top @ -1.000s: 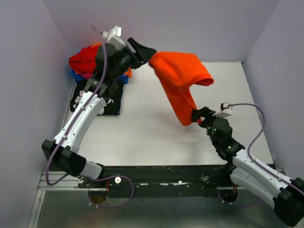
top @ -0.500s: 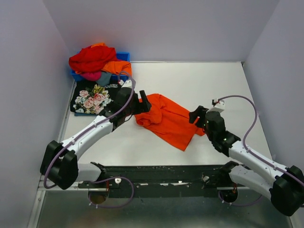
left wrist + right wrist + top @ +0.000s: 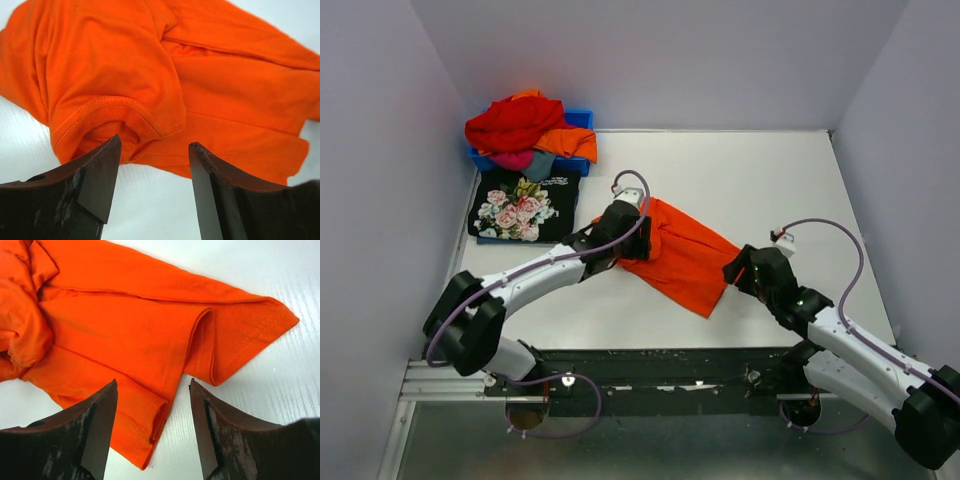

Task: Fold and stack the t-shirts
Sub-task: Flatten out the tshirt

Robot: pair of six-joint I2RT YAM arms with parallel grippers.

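A plain bright orange t-shirt [image 3: 682, 255] lies crumpled on the white table, its bunched sleeve [image 3: 120, 110] toward the left arm and a folded hem [image 3: 215, 345] toward the right arm. My left gripper [image 3: 642, 238] stands open at the shirt's left edge. In its wrist view the left gripper [image 3: 155, 141] has bare table between the fingers and cloth just past the tips. My right gripper [image 3: 735, 272] is open at the shirt's right corner. Seen from the wrist, the right gripper [image 3: 153, 380] straddles the shirt's lower hem without pinching it. A black t-shirt with pink roses [image 3: 525, 205] lies folded at the left.
A blue bin [image 3: 578, 119] at the back left holds a heap of red, orange, pink and grey shirts [image 3: 520, 125]. Grey walls close in the table on the left, back and right. The arms' black base rail [image 3: 660, 365] runs along the near edge.
The orange t-shirt, held up in the air by the left gripper a second ago, now lies on the table. The left gripper has let go, and the left arm has swung down to the shirt.
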